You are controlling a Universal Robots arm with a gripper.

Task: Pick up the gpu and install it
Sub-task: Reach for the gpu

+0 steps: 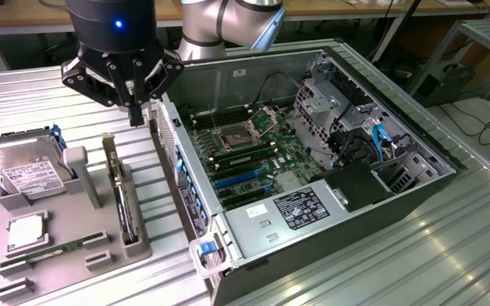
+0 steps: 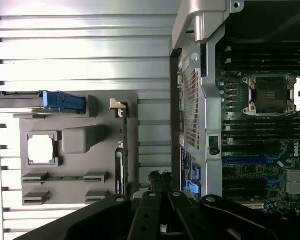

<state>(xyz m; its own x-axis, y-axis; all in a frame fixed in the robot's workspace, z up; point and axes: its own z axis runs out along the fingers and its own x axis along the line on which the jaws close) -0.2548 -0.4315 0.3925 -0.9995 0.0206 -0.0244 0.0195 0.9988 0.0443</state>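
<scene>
- Hovering over the tabletop (image 1: 398, 255), the gripper (image 1: 134, 115) hangs with its jaws pressed together and nothing between them.
- The step in hand looks like the approach to the pick: the gpu (image 1: 122, 191) is not yet touched and not yet lifted.
- The gpu stands on edge in a slot of the grey holder (image 1: 66, 217). Its pale bracket (image 1: 109, 150) is at the end nearer the gripper.
- In the exterior view the card sits at about 6 o'clock from the jaws, near but clearly apart from them.
- The wrist view looks down on the same card (image 2: 124, 145) as a thin dark line, with the gripper (image 2: 160, 176) just beside its far end, not over it.
- By my judgement, a grasp calls for the jaws to part, line up over the card's top edge and straddle it squarely.
- The hard drive (image 1: 20, 169) stands at 9 o'clock from the gpu, propped in its own cradle.
- The memory stick (image 1: 53, 250) and a square chip (image 1: 25, 231) lie at about 8 o'clock.
- The open computer case (image 1: 173, 159) is at 3 o'clock, its perforated wall just beside the holder.
- That wall stands between the card and the motherboard (image 1: 245, 153), where the blue slots (image 1: 237, 178) wait.
- Loose cables (image 1: 379, 141) hang at the case's far side, well apart from those slots.
</scene>
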